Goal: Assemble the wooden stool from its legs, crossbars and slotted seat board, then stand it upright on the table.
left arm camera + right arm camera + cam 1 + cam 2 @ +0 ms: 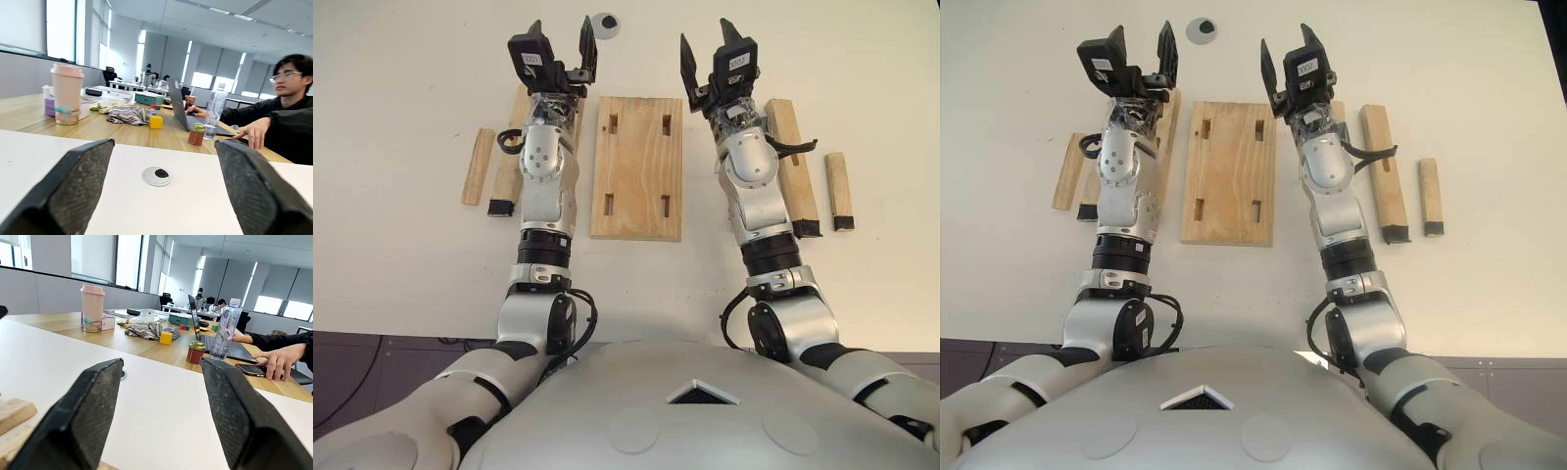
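Note:
The slotted seat board (636, 166) lies flat in the middle of the white table (391, 98), with two slots near each end. My left gripper (561, 34) hovers open just beyond its far left corner, holding nothing. My right gripper (707, 37) stands open off the far right corner, also bare. A long leg (507, 176) with a black foot lies partly under my left forearm, with a short crossbar (478, 166) left of it. Another long leg (795, 171) lies partly under my right forearm, with a short black-tipped piece (839, 191) to its right. A wood end (12, 413) shows beside the right fingers (83, 416).
A round grey cable grommet (605, 24) is set in the table just beyond the left gripper and appears between its fingers as the grommet (156, 176). Past the table's far edge stands a wooden desk (112, 129) with cups and clutter.

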Motion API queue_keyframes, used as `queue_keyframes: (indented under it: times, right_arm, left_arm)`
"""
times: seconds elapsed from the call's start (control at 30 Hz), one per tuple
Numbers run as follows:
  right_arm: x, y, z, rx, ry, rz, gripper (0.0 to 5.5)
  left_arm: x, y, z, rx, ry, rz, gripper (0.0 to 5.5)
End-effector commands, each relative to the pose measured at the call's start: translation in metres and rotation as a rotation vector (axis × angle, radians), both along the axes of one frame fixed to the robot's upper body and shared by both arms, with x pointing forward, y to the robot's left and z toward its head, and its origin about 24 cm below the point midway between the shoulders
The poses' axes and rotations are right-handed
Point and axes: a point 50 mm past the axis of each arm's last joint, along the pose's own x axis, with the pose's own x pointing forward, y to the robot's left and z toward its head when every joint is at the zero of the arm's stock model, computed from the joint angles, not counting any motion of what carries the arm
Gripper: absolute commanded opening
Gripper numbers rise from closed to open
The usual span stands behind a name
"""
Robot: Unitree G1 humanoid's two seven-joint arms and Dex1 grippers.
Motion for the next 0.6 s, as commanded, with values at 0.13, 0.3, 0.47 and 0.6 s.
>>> queue_keyframes:
  times: [0.13, 0.3, 0.47, 0.6]
  right_arm:
    - [0.002, -0.002, 0.006, 0.080, -0.020, -0.057, 2.91]
    - [0.010, -0.017, 0.008, 0.146, 0.014, -0.095, 2.91]
    - [0.009, -0.013, 0.006, 0.151, 0.022, -0.087, 2.91]
    - [0.010, -0.013, 0.006, 0.143, 0.025, -0.076, 2.91]
  left_arm:
    - [0.000, 0.000, -0.002, 0.049, 0.026, 0.030, 3.78]
    - [0.003, 0.015, 0.000, 0.068, 0.011, 0.159, 3.78]
    - [0.003, 0.013, 0.002, -0.024, 0.014, 0.122, 3.78]
    - [-0.001, 0.011, 0.007, -0.042, -0.033, 0.093, 3.78]
